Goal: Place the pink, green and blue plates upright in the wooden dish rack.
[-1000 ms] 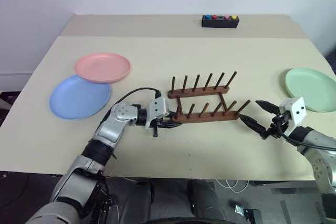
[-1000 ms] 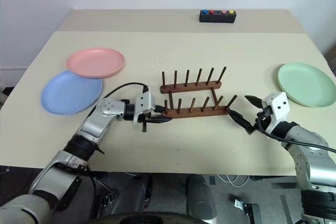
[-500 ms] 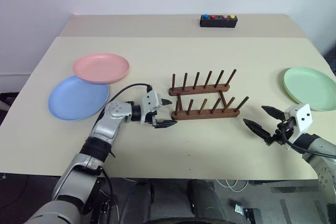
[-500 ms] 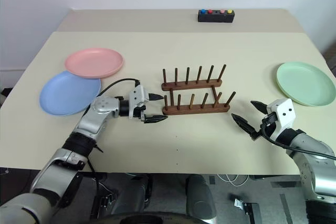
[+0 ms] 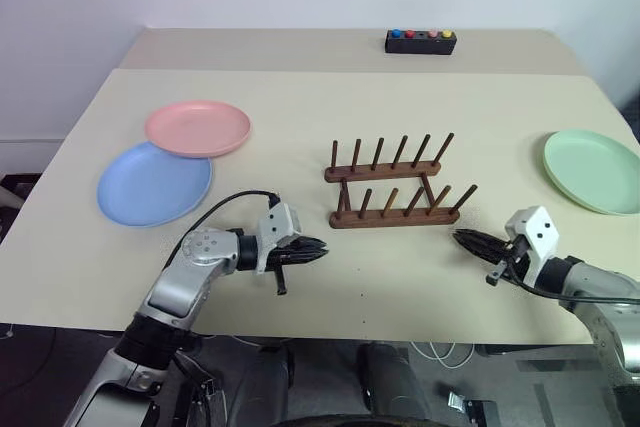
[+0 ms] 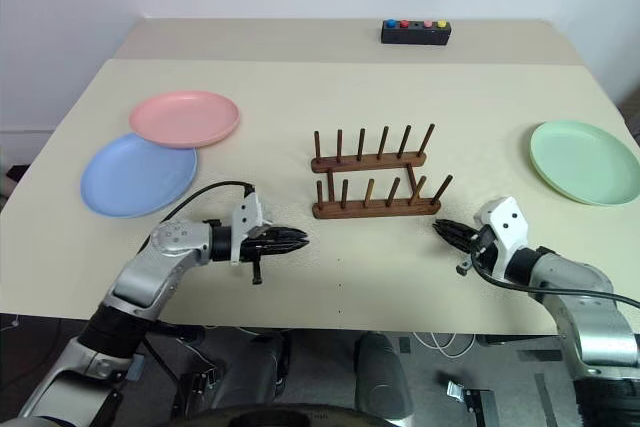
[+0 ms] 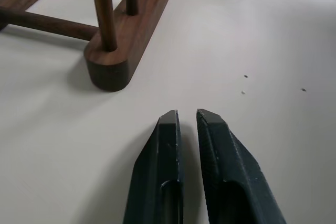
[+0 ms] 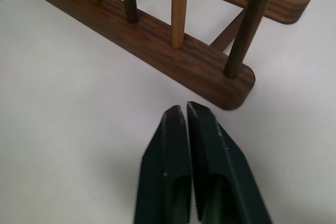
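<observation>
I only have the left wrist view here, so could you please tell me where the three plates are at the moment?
Observer: None is in the wooden dish rack yet. The pink plate and the blue plate lie flat at the robot's left, and the pink one's edge overlaps the blue one.
Operator: Thank you. And the green one?
Observer: The green plate lies flat by itself near the table's right edge.
Operator: Is the right gripper holding anything?
Observer: No. The right gripper is shut and empty, just off the rack's right end, while the left gripper is shut off its left end.
</observation>
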You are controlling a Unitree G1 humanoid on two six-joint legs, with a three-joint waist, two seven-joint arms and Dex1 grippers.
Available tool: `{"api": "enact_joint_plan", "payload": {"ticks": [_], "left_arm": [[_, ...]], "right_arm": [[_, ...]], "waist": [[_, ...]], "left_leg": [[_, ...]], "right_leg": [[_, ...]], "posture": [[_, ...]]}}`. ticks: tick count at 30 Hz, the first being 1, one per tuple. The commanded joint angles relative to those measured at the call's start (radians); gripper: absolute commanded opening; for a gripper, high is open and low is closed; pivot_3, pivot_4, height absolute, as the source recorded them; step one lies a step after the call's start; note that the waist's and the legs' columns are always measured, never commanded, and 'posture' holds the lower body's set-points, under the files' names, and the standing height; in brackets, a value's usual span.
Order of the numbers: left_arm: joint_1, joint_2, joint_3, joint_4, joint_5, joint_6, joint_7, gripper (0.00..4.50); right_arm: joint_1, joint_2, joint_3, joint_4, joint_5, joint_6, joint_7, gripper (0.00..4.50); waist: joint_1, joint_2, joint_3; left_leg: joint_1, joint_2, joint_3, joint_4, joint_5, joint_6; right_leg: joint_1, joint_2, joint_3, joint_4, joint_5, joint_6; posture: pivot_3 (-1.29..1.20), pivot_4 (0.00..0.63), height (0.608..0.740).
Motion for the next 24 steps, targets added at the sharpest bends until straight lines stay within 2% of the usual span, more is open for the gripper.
{"api": "enact_joint_plan", "payload": {"ticks": [1, 14, 24], "left_arm": [[-0.044, -0.064, -0.024, 0.024, 0.048, -0.026, 0.097, 0.37], [-0.092, -0.123, 0.016, 0.163, 0.102, -0.113, 0.261, 0.37], [-0.085, -0.126, 0.025, 0.194, 0.101, -0.143, 0.281, 0.37]], "right_arm": [[-0.051, 0.015, 0.049, 0.032, -0.070, -0.028, -0.043, 0.03], [-0.177, 0.073, 0.098, 0.180, -0.168, -0.125, -0.118, 0.03], [-0.193, 0.081, 0.095, 0.229, -0.169, -0.179, -0.106, 0.03]], "waist": [[0.001, 0.000, 0.000], [-0.003, 0.000, 0.000], [-0.003, 0.000, 0.000]], "left_leg": [[0.000, 0.000, 0.000, 0.000, 0.000, 0.000], [0.001, 0.000, 0.000, 0.000, 0.000, 0.000], [0.001, 0.000, 0.000, 0.000, 0.000, 0.000]], "right_leg": [[0.000, 0.000, 0.000, 0.000, 0.000, 0.000], [0.001, 0.000, 0.000, 0.000, 0.001, 0.000], [0.001, 0.000, 0.000, 0.000, 0.002, 0.003]], "posture": [[0.00, 0.150, 0.734], [0.00, 0.150, 0.734], [0.00, 0.150, 0.734]]}}
